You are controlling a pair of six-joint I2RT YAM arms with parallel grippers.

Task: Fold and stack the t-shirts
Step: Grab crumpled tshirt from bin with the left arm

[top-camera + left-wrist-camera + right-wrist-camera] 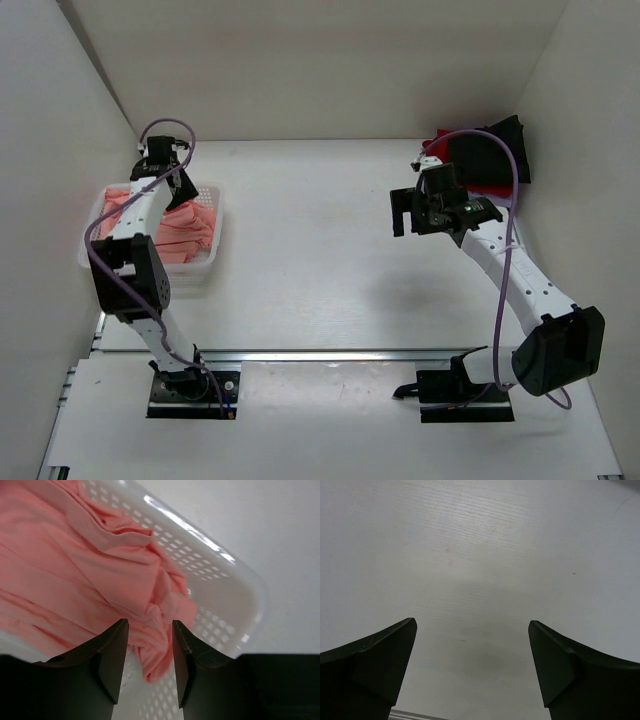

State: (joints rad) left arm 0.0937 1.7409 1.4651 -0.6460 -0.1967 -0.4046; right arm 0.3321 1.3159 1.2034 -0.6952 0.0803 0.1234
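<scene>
A salmon-pink t-shirt (pixel 180 232) lies crumpled in the white lattice basket (pixel 214 248) at the left. My left gripper (pixel 172 186) hangs over the basket's far part, open. In the left wrist view the left gripper (pixel 149 623) has its fingers a short gap apart, and a bunched fold of the pink shirt (pixel 75 565) shows between them, just beyond the tips. A black t-shirt (pixel 492 150) lies on a red t-shirt (pixel 495 188) at the back right. My right gripper (pixel 411 212) is open and empty above the bare table (pixel 485 555). The lavender shirt shows under the red one.
The basket wall (pixel 215 575) curves close to the right of my left fingers. White walls close in the table on the left, back and right. A metal rail (pixel 330 355) runs along the near edge by the arm bases.
</scene>
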